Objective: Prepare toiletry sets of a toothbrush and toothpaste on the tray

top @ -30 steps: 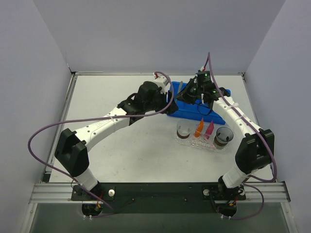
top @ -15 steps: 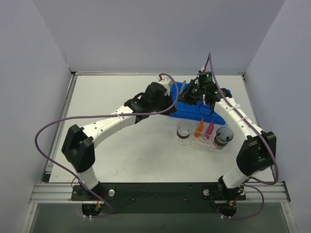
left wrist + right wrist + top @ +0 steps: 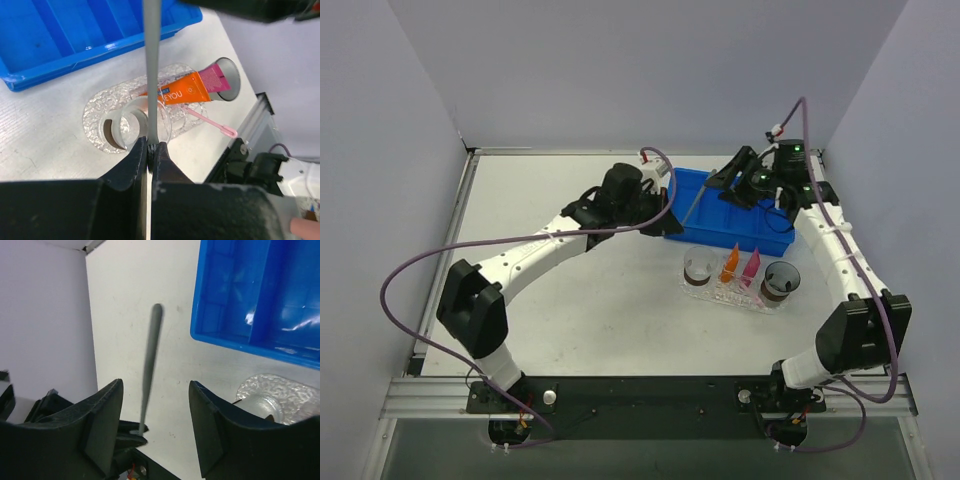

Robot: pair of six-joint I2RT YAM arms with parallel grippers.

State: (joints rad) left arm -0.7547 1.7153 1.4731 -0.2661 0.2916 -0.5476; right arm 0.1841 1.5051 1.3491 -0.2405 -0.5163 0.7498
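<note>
A thin grey toothbrush [image 3: 695, 203] stands out over the front edge of the blue bin, and my left gripper [image 3: 676, 221] is shut on its lower end. In the left wrist view the jaws [image 3: 150, 149] pinch the toothbrush [image 3: 151, 75] above the clear bumpy tray [image 3: 92, 110]. An orange toothpaste tube [image 3: 185, 92] and a pink toothpaste tube [image 3: 212, 77] lie on that tray. My right gripper [image 3: 730, 185] is open over the bin's back right. Its fingers [image 3: 155, 390] stand wide to either side of the toothbrush [image 3: 151, 350] without touching it.
The blue compartmented bin [image 3: 760, 235] lies behind the tray [image 3: 720, 296]. Two round cups [image 3: 699, 268] [image 3: 781, 281] stand at the tray's ends. A thin pink stick [image 3: 210, 121] lies across the tray's near side. Grey walls close in the table on three sides.
My right gripper has opened, let go of the toothbrush and drawn back to the right. My left gripper has shut on the toothbrush's lower end and now holds it alone.
</note>
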